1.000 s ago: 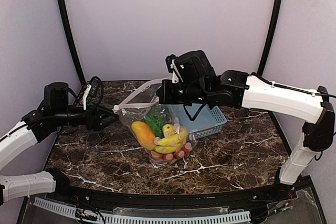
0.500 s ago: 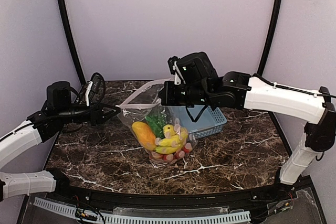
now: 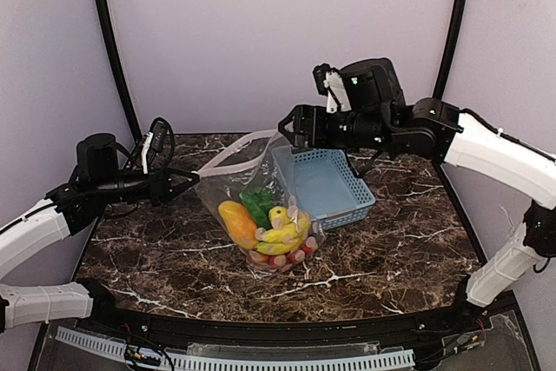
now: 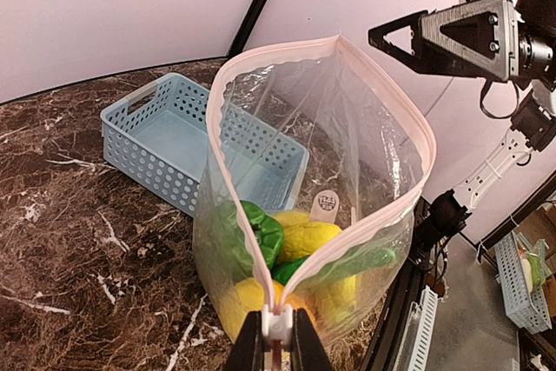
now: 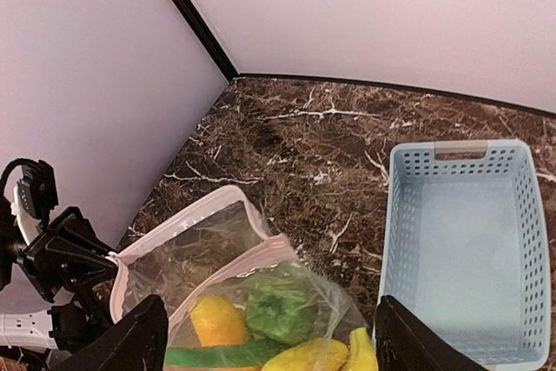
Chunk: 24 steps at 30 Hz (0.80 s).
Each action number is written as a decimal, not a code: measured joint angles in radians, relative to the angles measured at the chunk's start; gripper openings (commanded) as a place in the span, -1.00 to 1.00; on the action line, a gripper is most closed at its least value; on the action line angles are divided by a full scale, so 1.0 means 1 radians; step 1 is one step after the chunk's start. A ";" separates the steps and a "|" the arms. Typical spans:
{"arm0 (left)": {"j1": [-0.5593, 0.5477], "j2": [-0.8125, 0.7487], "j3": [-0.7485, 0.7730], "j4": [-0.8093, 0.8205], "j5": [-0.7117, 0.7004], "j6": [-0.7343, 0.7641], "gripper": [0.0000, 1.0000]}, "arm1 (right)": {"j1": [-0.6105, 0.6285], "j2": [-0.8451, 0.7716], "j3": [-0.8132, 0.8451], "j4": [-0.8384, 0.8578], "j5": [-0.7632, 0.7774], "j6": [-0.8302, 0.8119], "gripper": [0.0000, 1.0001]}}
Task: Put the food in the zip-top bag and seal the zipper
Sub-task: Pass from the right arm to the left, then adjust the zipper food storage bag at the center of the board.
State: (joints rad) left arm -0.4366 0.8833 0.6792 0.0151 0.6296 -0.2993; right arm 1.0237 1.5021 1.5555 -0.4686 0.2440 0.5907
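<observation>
The clear zip-top bag (image 3: 252,184) stands on the marble table with its mouth open. The food (image 3: 268,228) fills its bottom: yellow bananas, an orange piece, green vegetables and small red fruits. My left gripper (image 3: 186,182) is shut on the near end of the pink zipper (image 3: 233,150). In the left wrist view its fingers (image 4: 248,345) pinch the white end piece where both zipper (image 4: 211,128) strips meet. My right gripper (image 3: 291,128) hangs open above the bag's far side and touches nothing. From the right wrist the bag (image 5: 200,254) and the food (image 5: 282,310) lie below, between the wide-apart fingers (image 5: 139,341).
A light-blue lattice basket (image 3: 347,206) sits empty just right of the bag, touching it, and also shows in the left wrist view (image 4: 143,158) and the right wrist view (image 5: 395,241). Lavender walls and black poles close in the back and sides.
My right gripper has opened, let go of the bag's rim and drawn back up and to the right. My left gripper has closed on the zipper's end.
</observation>
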 measured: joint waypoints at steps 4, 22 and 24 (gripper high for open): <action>0.000 0.000 0.000 0.003 0.010 0.000 -0.99 | -0.080 -0.028 0.003 -0.006 -0.067 -0.047 0.54; 0.000 -0.008 0.000 -0.006 0.022 0.010 -0.99 | -0.280 0.009 -0.154 0.150 -0.548 -0.295 0.16; 0.000 -0.008 0.000 -0.007 0.023 0.011 -0.99 | -0.298 0.009 -0.155 0.167 -0.592 -0.317 0.10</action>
State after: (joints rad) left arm -0.4366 0.8749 0.6796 0.0078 0.6521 -0.2878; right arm 0.7261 1.5112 1.4002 -0.3016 -0.3477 0.2741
